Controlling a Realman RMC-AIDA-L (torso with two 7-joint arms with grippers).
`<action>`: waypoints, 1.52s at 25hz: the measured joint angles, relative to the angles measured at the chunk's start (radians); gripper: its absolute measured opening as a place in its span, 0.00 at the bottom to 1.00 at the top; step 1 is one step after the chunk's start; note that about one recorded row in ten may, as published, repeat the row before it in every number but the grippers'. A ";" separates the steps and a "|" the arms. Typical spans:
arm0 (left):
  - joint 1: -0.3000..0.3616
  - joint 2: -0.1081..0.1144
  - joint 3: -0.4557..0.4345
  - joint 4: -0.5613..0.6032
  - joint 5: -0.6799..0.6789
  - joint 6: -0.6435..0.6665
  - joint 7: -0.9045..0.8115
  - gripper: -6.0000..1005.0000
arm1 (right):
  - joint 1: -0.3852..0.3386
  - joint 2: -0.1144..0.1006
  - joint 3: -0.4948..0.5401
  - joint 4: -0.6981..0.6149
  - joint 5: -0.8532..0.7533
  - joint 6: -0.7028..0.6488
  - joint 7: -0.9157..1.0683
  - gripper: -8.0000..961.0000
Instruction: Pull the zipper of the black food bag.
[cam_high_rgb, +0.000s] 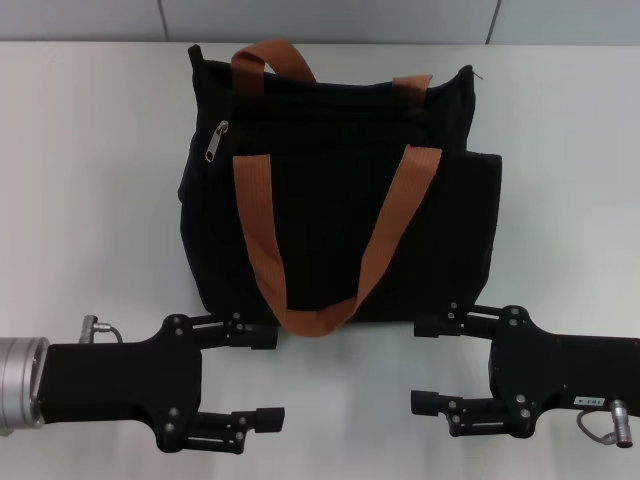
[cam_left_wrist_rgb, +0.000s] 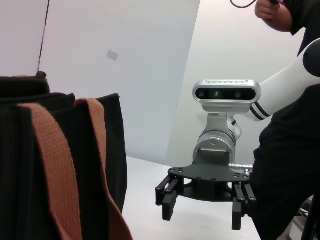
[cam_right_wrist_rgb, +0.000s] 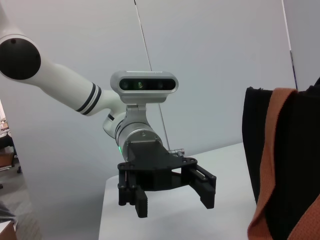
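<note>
The black food bag stands upright on the white bench toward its far edge, its near orange-brown handle draped down the front. The zipper sits at the bag's upper front, on the robot's left, small and hard to read. The left gripper and right gripper hover by the near edge, both spread wide and holding nothing. Each upper finger nearly meets the bag's bottom hem; contact cannot be told. Both arms are cut off by the frame.

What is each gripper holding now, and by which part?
Nothing is held. The left gripper and right gripper are open, near the black food bag.
</note>
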 joint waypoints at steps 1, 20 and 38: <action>0.000 0.000 0.000 0.000 0.000 0.000 0.000 0.80 | 0.000 0.000 0.000 0.000 0.000 0.000 0.000 0.81; 0.001 -0.027 -0.088 0.000 -0.009 0.059 0.018 0.80 | 0.002 0.000 0.000 -0.007 0.000 0.000 0.000 0.80; -0.035 -0.052 -0.637 -0.005 -0.064 -0.057 0.097 0.80 | 0.016 -0.001 0.000 -0.009 0.000 0.014 0.000 0.79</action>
